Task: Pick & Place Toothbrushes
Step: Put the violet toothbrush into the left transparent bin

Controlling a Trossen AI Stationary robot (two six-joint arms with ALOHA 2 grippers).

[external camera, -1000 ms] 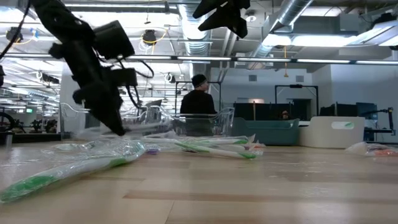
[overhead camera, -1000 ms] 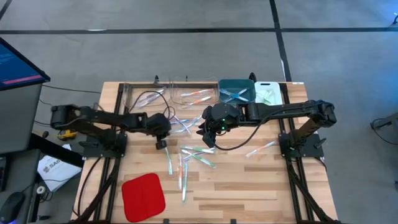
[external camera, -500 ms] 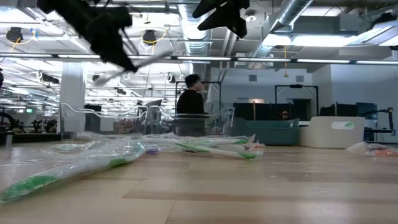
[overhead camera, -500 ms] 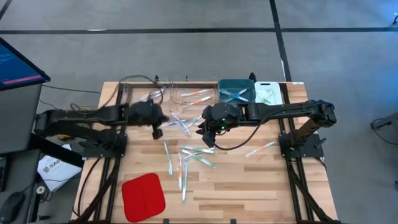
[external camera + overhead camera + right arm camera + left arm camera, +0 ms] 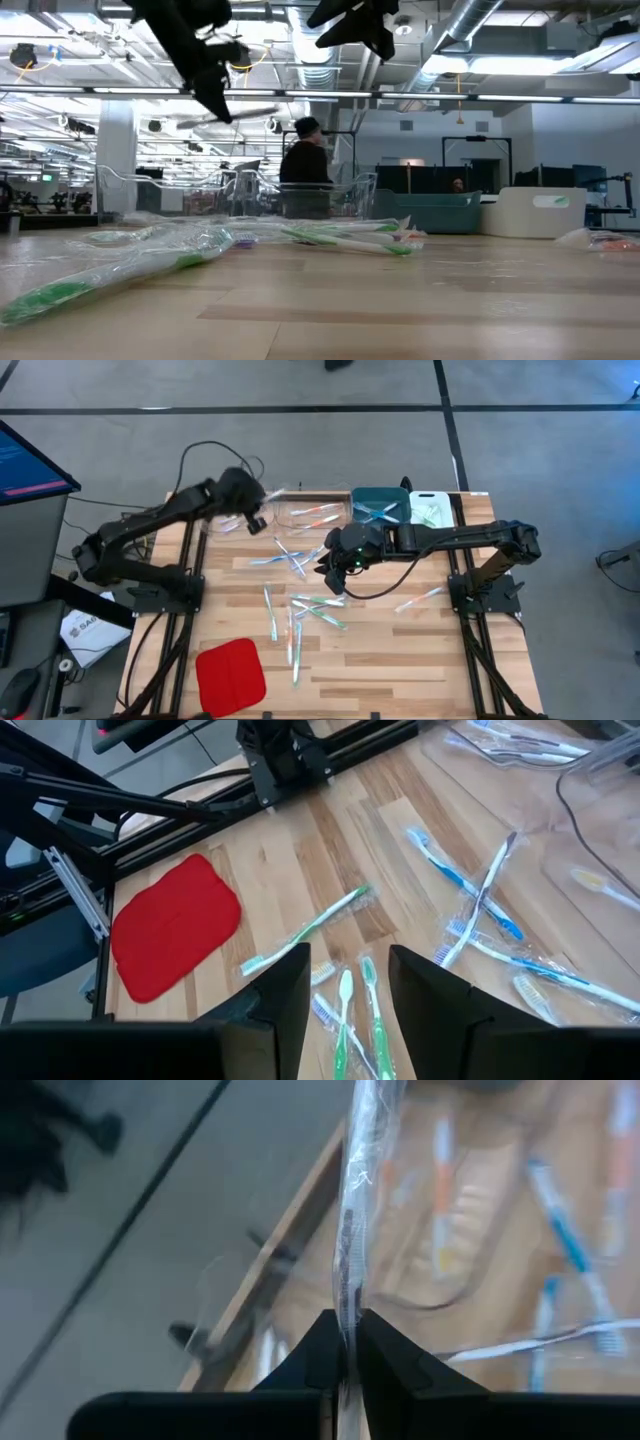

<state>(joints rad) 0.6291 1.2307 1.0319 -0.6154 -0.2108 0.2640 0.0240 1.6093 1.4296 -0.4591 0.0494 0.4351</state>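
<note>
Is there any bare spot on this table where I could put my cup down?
Yes. The wood right of the red pad along the near edge is bare, as is the near right corner of the table. The middle is crowded with loose toothbrushes, and the far edge holds the clear bin, teal bin and white bin.

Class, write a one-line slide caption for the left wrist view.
Left gripper shut on a wrapped toothbrush, held above the table's far edge.

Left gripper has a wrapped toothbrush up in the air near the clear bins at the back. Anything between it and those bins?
Nothing visible. The left gripper, shut on the clear-wrapped toothbrush, hangs at the clear plastic bins, well above the wooden table. The right gripper hovers apart, over the loose toothbrushes.
</note>
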